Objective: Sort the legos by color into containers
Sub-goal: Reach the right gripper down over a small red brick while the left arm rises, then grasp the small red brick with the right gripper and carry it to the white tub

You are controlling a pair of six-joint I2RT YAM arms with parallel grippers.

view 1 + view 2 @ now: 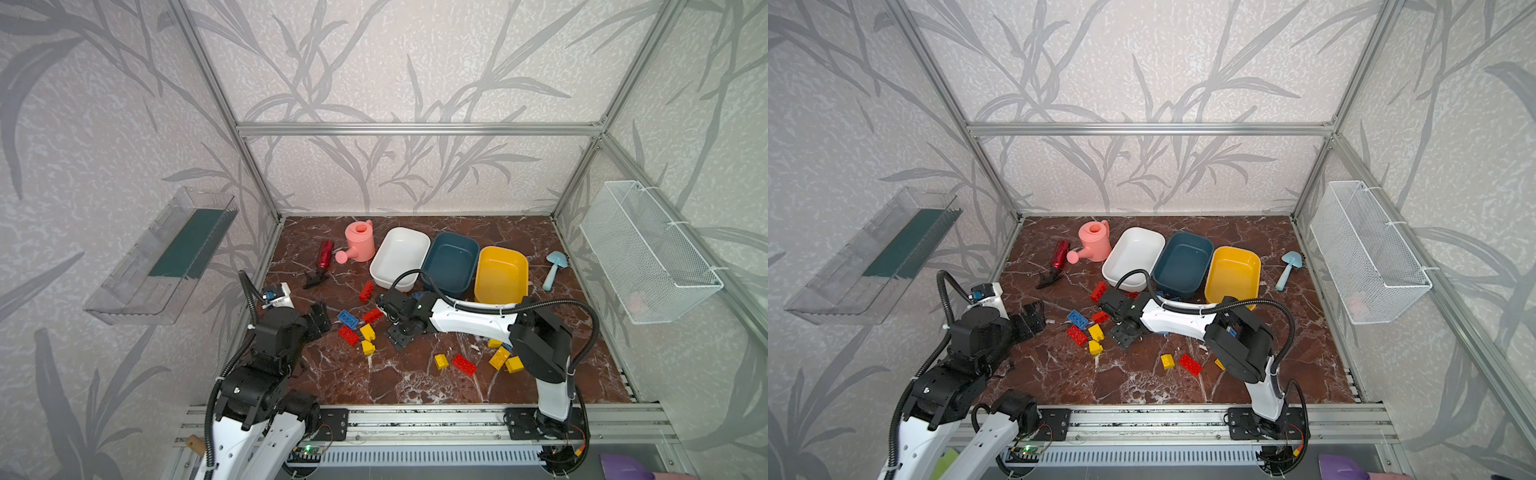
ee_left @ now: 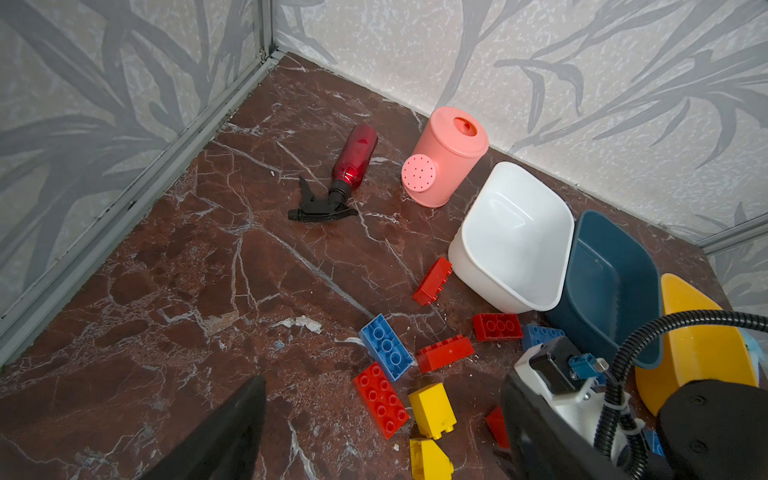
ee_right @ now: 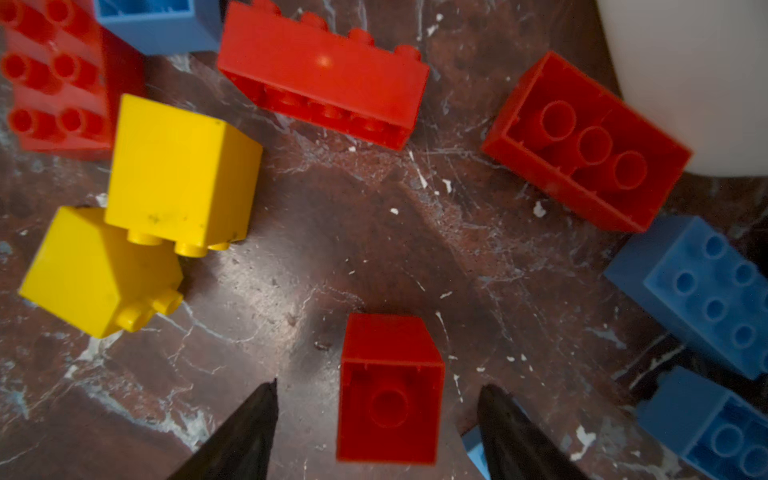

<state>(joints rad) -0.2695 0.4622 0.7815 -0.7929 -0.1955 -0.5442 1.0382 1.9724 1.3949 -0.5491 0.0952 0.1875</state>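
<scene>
Nearest the front edge of the marble table (image 1: 395, 386) there's a loose scatter of legos (image 1: 464, 364): a long red one with a few yellow bricks (image 1: 500, 357) around it, some tucked partly under the right arm.

A bit further in, the left gripper (image 1: 319, 322) hangs over bare table on the left side, jaws spread, nothing in them. Right beside it is the main pile, and that's where the right gripper (image 3: 377, 395) is. It's down low with its jaws apart, one fingertip either side of a small red square brick (image 3: 390, 386). That brick lies upside down, hollow underside facing the wrist camera. There are gaps on both sides, so no grip yet. Around it sit two yellow cubes (image 3: 178, 166), a few long red ones and some blue.

Handling-wise, my guess is hollow hard plastic, so light and stiff, and it won't crush. The walls are glossy though, and it could squirt out of a skewed pinch. I'd squeeze two flat opposite side walls, centred, and stay off the studs and corners.

At the back the containers (image 1: 451, 266) stand in a tight row: white tub (image 1: 390, 279), teal tub (image 1: 465, 249), yellow tub (image 1: 500, 272). All look empty, so nothing's sorted so far. Red into white, I'd assume.
</scene>
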